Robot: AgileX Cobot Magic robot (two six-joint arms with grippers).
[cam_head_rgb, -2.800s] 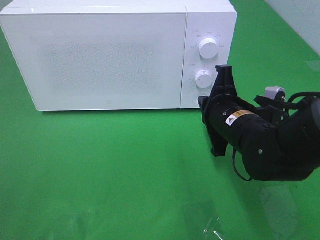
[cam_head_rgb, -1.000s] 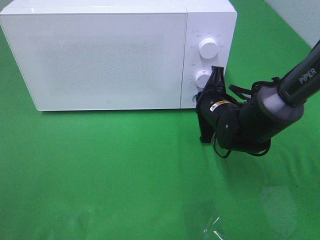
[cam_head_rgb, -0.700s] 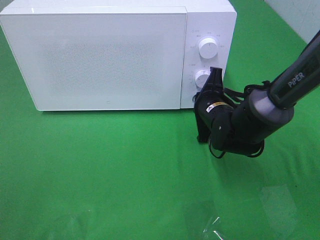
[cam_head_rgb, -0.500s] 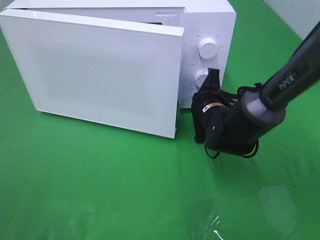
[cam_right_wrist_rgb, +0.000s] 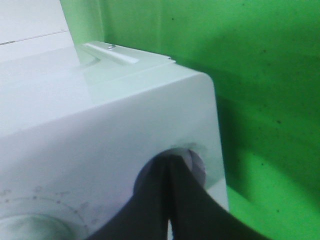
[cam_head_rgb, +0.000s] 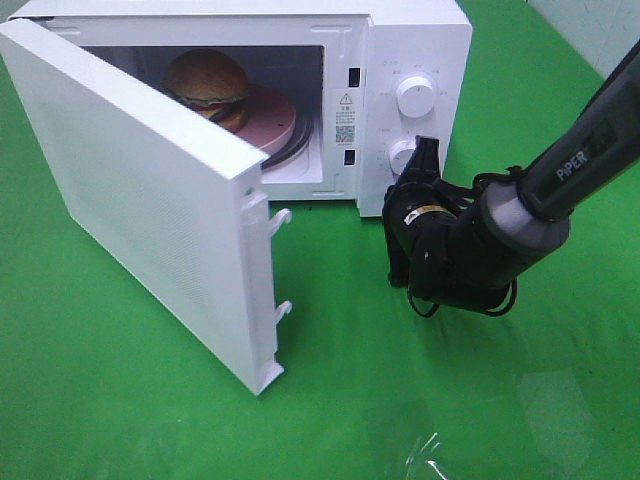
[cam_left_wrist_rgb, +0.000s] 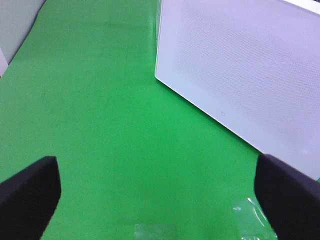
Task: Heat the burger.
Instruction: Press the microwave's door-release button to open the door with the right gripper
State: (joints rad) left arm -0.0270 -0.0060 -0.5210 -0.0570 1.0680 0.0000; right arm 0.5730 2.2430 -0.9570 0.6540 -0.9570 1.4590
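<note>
The microwave [cam_head_rgb: 410, 40] is seen on the green tabletop [cam_head_rgb: 330, 390], with its door [cam_head_rgb: 150, 200] swung out on the hinge at the left of the exterior view. The burger [cam_head_rgb: 208, 85] is found inside the cavity, toward the back left, resting on a pink plate [cam_head_rgb: 275, 125]; part of the plate is hidden by the door's upper edge.

The right claw [cam_right_wrist_rgb: 169, 162] is held against the control panel, below the lower knob [cam_head_rgb: 405, 157]. Its fingers are pressed together with nothing gripped, and their tips are set on a round button [cam_right_wrist_rgb: 195, 160] near the panel's bottom corner.

The left claw [cam_left_wrist_rgb: 156, 167] is seen only in its wrist view. Its fingers are spread wide with nothing between them, over bare tabletop, and the door's outer face is seen ahead.
</note>
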